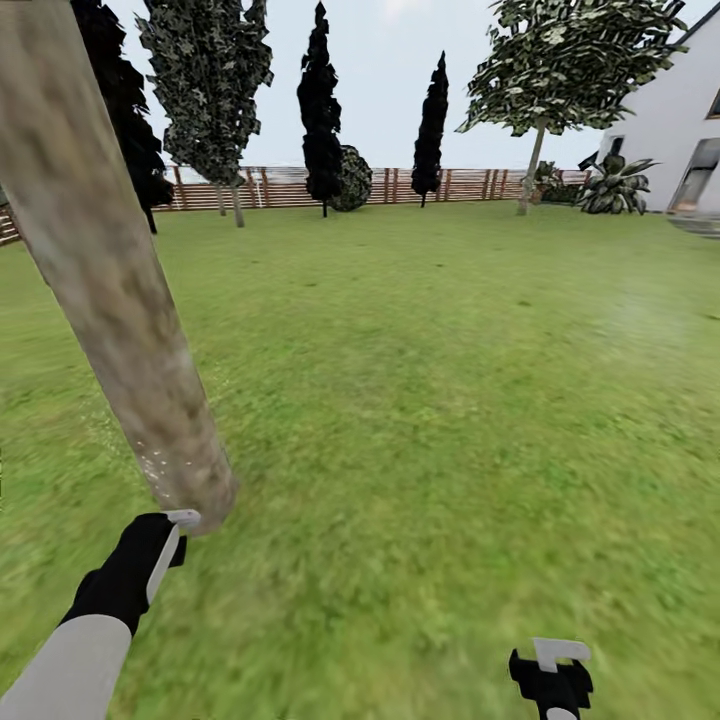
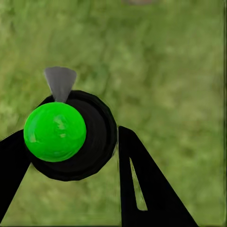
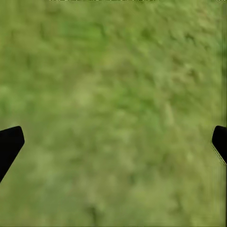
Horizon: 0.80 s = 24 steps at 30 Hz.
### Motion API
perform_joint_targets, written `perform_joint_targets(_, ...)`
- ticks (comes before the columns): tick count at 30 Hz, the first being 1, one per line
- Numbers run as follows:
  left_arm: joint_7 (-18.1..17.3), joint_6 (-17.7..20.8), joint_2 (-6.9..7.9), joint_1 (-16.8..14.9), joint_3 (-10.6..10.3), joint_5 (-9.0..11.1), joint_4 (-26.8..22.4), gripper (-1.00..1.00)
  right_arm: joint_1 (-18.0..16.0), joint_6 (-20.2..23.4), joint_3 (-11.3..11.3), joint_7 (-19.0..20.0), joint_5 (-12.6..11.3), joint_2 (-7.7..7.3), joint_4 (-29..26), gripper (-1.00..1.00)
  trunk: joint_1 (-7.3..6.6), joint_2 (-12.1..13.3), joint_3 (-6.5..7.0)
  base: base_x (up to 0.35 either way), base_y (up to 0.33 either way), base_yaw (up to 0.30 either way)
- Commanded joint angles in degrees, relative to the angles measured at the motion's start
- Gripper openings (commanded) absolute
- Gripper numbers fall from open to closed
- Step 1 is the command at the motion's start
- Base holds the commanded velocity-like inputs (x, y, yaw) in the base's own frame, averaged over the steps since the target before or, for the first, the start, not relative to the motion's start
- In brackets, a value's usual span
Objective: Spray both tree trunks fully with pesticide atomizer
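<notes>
Left gripper [image 1: 170,540] holds atomizer [image 2: 71,135] beside trunk [image 1: 110,290] on lawn [image 1: 430,400].

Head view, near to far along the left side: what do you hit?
left gripper → tree trunk rising from the lawn → wooden fence at the garden's far edge.
</notes>
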Motion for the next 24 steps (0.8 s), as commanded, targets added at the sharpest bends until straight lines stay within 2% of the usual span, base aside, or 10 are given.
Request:
perform_joint_targets(1, -0.24, 0.47, -0.09, -0.24, 0.08, -0.52, -0.08, -1.0, -0.04, -0.18, -0.48, -0.18, 0.6, -0.01, 0.1, 1.0, -0.01, -0.02, -0.05, 0.0, -0.159, 0.192)
perform_joint_targets(6, -0.44, 1.64, 0.32, -2.07, 0.31, -0.44, -0.1, -1.0, -0.04, -0.19, -0.48, -0.18, 0.59, -0.02, 0.1, 1.0, -0.01, -0.02, -0.05, 0.0, -0.027, 0.263)
perform_joint_targets(7, -0.46, 2.21, 0.51, -3.48, 0.34, -0.22, -0.06, -1.0, -0.04, -0.2, -0.48, -0.18, 0.57, -0.02, 0.1, 1.0, -0.01, -0.02, -0.05, 0.0, -0.002, 0.276)
perform_joint_targets(9, -0.54, 6.95, 0.69, -7.16, 0.3, 0.04, -0.06, -1.0, -0.04, -0.18, -0.48, -0.17, 0.58, -0.02, 0.1, 1.0, -0.01, -0.02, -0.05, 0.0, -0.001, 0.277)
perform_joint_targets(13, -0.57, 8.59, 0.67, -11.47, 0.18, 0.05, -0.01, -1.0, -0.04, -0.18, -0.48, -0.12, 0.62, -0.02, 0.1, 1.0, -0.01, -0.02, -0.05, 0.0, 0.0, 0.251)
perform_joint_targets(18, -0.58, 8.71, 0.67, -11.43, -0.07, 0.09, -0.01, -1.0, -0.04, -0.26, -0.48, -0.17, 0.62, -0.19, 0.1, 1.0, -0.01, -0.02, -0.05, 0.004, -0.004, 0.034)
perform_joint_targets(24, -0.58, 8.71, 0.11, -11.3, -0.04, 0.1, -0.01, -1.0, -0.04, -0.26, -0.48, -0.17, 0.6, -0.11, 0.1, 1.0, -0.01, -0.02, -0.05, 0.139, -0.206, 0.0)
